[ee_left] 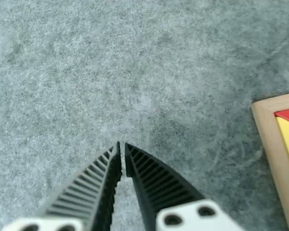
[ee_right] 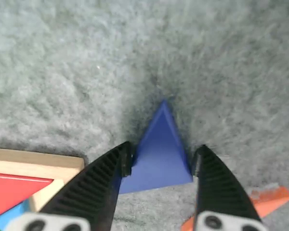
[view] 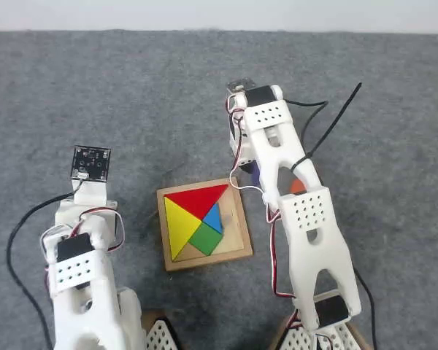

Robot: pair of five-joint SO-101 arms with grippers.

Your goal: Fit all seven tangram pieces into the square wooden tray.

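The right pincer point(ee_right: 162, 155) is open around a dark blue wooden triangle point(ee_right: 160, 144). Its black fingers point(ee_right: 106, 183) stand beside the two slanted sides, one on each side. The triangle lies flat on the grey carpet point(ee_right: 135, 57). Its sharp tip points away from the pincer.

Just beside this pincer lies an orange flat piece point(ee_right: 269, 198), also on the carpet. It is on the side away from the tray. I cannot tell its shape.

On the pincer's other side, very near, is a corner of the square wooden tray point(ee_right: 38, 161). Seen from above, the pincer sits just past the tray's far right corner.

Inside the tray lie a red triangle point(view: 198, 197), a yellow triangle point(view: 177, 226), a light blue piece point(view: 214, 217) and a green piece point(view: 206, 238). They all sit close together. A strip of plain wood shows along the tray side nearest the right pincer.

The left pincer point(ee_left: 121, 147) is closed tight and has nothing in it. It hangs over the carpet. The tray is near it, off to its right, but not touching it. The blue triangle is well apart from this pincer, past the tray.
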